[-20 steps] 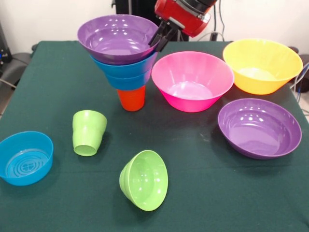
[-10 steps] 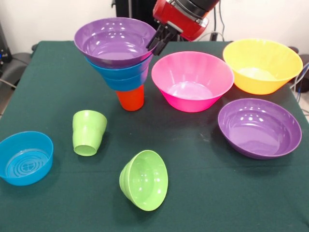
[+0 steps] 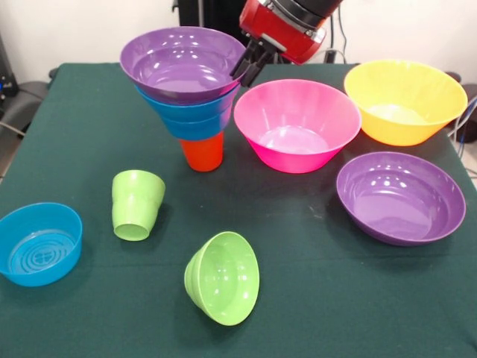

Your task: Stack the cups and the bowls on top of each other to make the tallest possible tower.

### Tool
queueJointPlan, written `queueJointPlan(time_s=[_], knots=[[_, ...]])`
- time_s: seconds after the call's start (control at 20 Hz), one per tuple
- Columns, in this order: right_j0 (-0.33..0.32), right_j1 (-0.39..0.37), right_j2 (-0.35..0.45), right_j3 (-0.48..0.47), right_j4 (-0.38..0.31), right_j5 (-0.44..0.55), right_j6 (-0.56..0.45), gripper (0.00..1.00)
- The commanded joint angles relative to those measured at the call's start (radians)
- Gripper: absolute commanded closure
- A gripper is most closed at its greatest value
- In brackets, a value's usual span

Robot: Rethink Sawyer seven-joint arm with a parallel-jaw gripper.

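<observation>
The tower stands at the back left: an orange cup (image 3: 202,153) as base, one ridged blue bowl (image 3: 194,113) on it and a wide purple bowl (image 3: 179,63) on top, leaning a little. My gripper (image 3: 250,63) comes down from the top right and is shut on the right rim of that purple bowl. The lime green cup (image 3: 136,203) lies on its side in front of the tower. The small lime green bowl (image 3: 222,277) lies tipped on its side near the front.
A large pink bowl (image 3: 298,123) stands just right of the tower, under the red arm (image 3: 287,22). A yellow-orange bowl (image 3: 402,101) is at the back right, a second purple bowl (image 3: 399,198) at the right, a second blue bowl (image 3: 39,242) at the left edge.
The top purple bowl and the gripper at its rim shifted left and down a little, then back to the right. The other things have not moved.
</observation>
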Motion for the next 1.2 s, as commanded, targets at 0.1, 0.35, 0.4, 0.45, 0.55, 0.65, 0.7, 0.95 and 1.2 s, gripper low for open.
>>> queueJointPlan(time_s=[0.1, 0.35, 0.4, 0.45, 0.55, 0.65, 0.7, 0.95, 1.2], knots=[[-0.003, -0.004, 0.088, -0.009, 0.065, -0.002, 0.150, 1.00], [-0.007, -0.017, 0.096, 0.005, 0.085, -0.012, 0.132, 1.00], [-0.009, -0.016, 0.097, 0.010, 0.086, -0.022, 0.130, 1.00], [-0.010, -0.015, 0.098, 0.015, 0.088, -0.032, 0.128, 1.00], [-0.014, -0.017, 0.100, 0.025, 0.089, -0.048, 0.123, 1.00], [-0.017, -0.019, 0.097, 0.032, 0.087, -0.053, 0.118, 1.00], [-0.018, -0.020, 0.096, 0.036, 0.085, -0.058, 0.115, 1.00], [-0.029, -0.025, 0.096, 0.052, 0.079, -0.082, 0.114, 1.00], [-0.026, -0.024, 0.086, 0.055, 0.070, -0.086, 0.116, 1.00]])
